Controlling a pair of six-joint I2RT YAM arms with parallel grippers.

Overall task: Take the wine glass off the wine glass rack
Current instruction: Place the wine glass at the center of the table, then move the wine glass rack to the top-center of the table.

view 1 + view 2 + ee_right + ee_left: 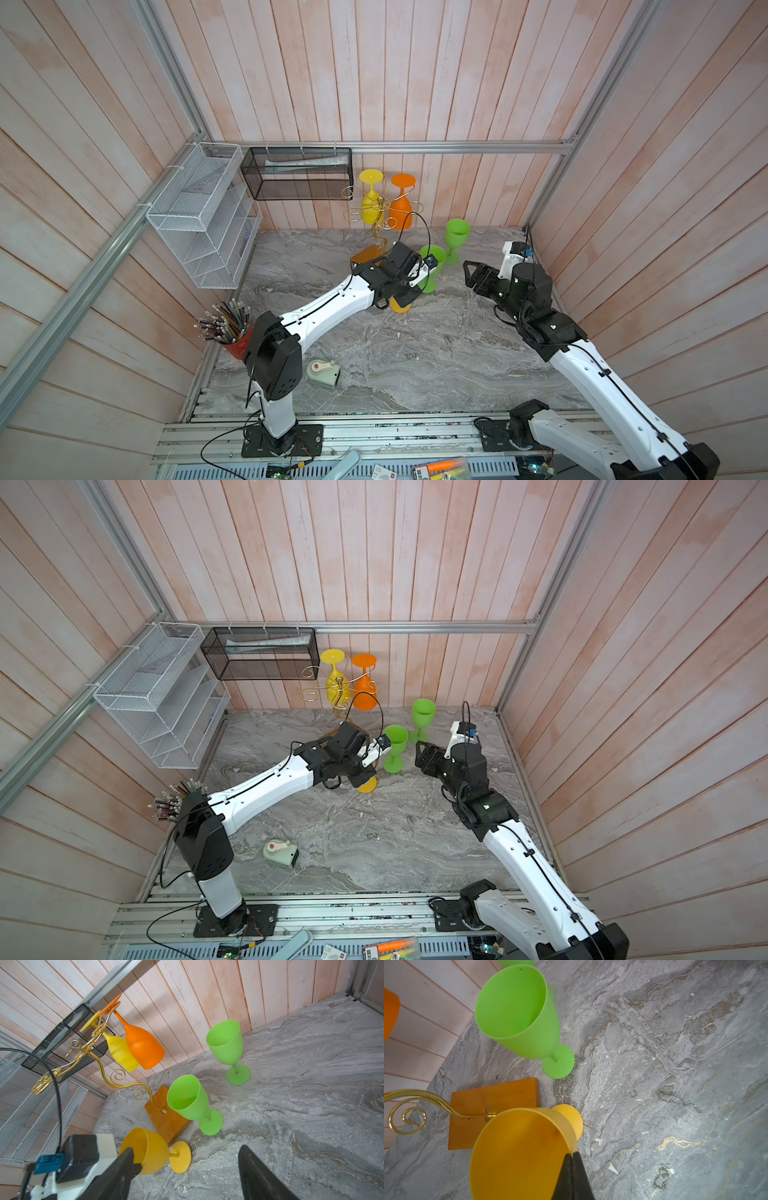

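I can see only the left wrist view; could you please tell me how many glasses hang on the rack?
Observer: Two hang upside down on the rack: a yellow glass and an orange glass.
Operator: Thank you. Is the right gripper holding anything?
Observer: No, the right gripper is open and empty.

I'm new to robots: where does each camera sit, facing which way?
Top views: high at the front, facing down at the table; left arm and right arm show.
Left wrist: on the left arm, looking down past shut jaws pinching the amber glass.
Right wrist: on the right arm, facing the rack; its jaws partly show.
Both wrists share that glass.
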